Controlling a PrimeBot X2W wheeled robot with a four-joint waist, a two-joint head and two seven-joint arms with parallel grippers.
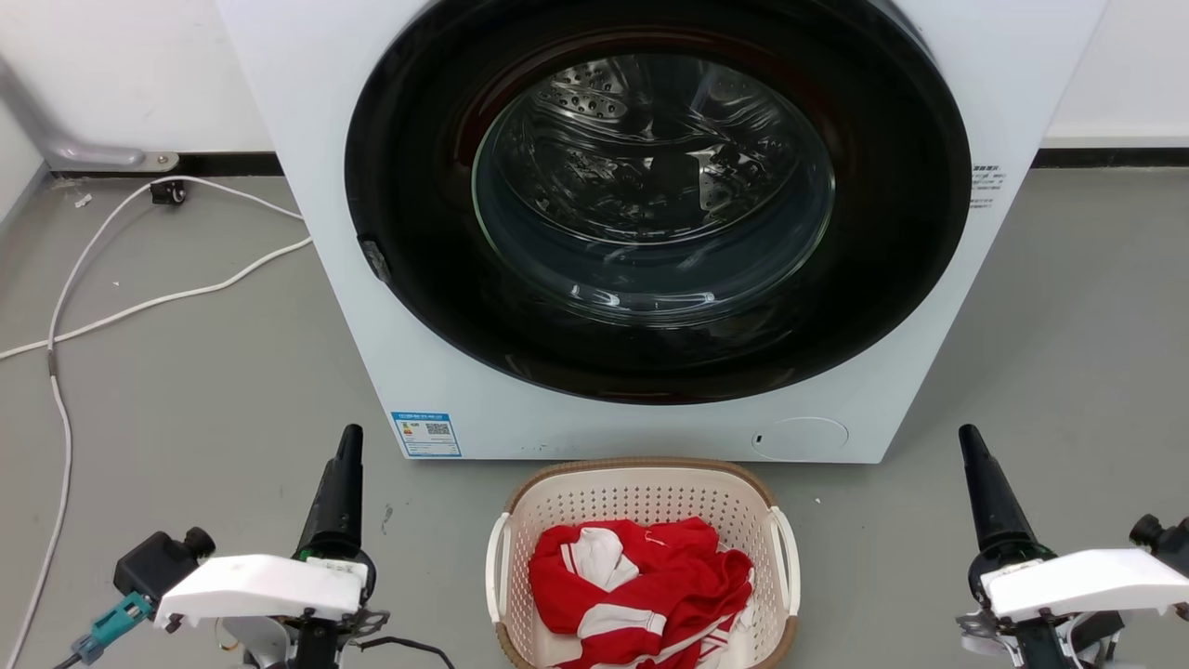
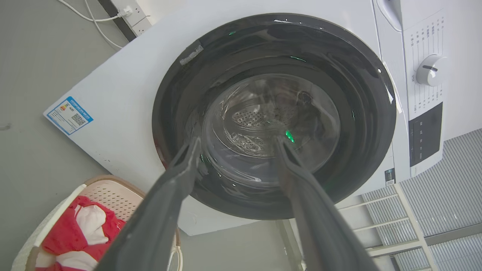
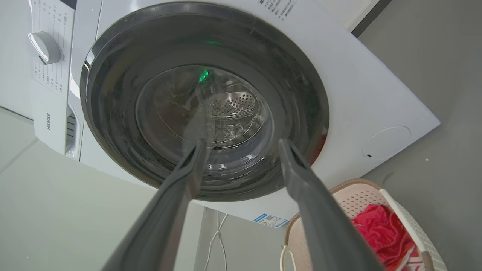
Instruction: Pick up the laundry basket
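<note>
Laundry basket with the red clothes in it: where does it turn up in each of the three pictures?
Head view: laundry basket at bottom centre, in front of the washing machine.
Left wrist view: laundry basket in the bottom left corner.
Right wrist view: laundry basket in the bottom right corner.
Shared landmark: the blue label on the washing machine.

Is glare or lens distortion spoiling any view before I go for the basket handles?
Head view: even light, laundry basket sharp, reflections confined to the door glass. Left wrist view: wide-angle bending, a green glint on the glass, own fingers soft up close. Right wrist view: same bending, green glint, basket crowded into the lower corner.
</note>
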